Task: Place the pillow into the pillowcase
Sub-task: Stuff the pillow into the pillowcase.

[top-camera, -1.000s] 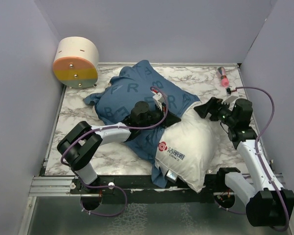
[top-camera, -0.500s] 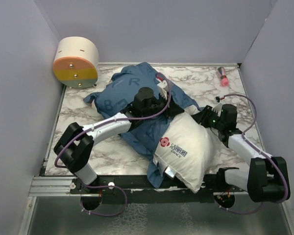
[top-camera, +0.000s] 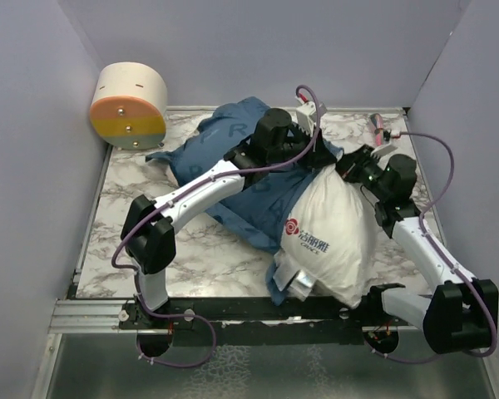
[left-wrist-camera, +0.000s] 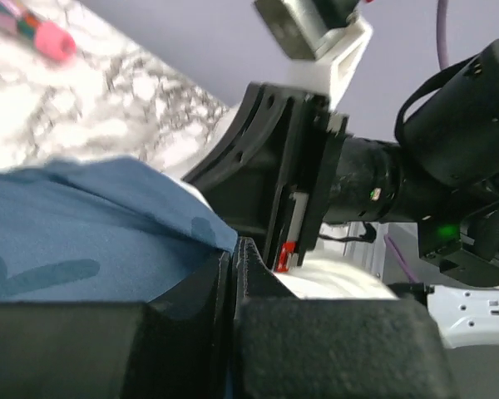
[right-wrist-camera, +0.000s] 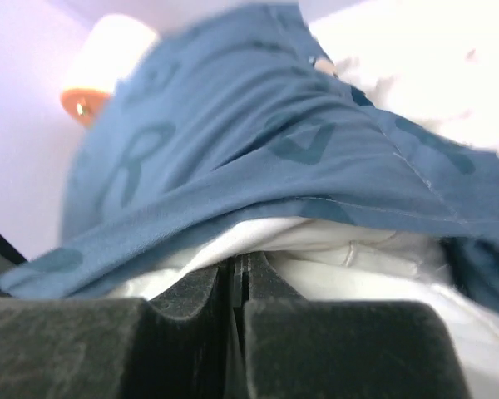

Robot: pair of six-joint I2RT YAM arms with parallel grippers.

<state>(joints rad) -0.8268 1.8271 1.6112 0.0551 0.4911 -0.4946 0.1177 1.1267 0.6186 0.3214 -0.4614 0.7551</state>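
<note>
My left tool [left-wrist-camera: 233, 253] was clamped on the pillowcase [left-wrist-camera: 83, 241], right tool [right-wrist-camera: 237, 268] on the pillow [right-wrist-camera: 333, 270] under it, so slow opposing pulls seemed smartest.

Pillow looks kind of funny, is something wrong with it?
Yes. The pillow is only partly in the pillowcase. Its far end is tucked under the bunched blue cloth, while its near end sticks out bare and hangs over the table's front edge.
</note>
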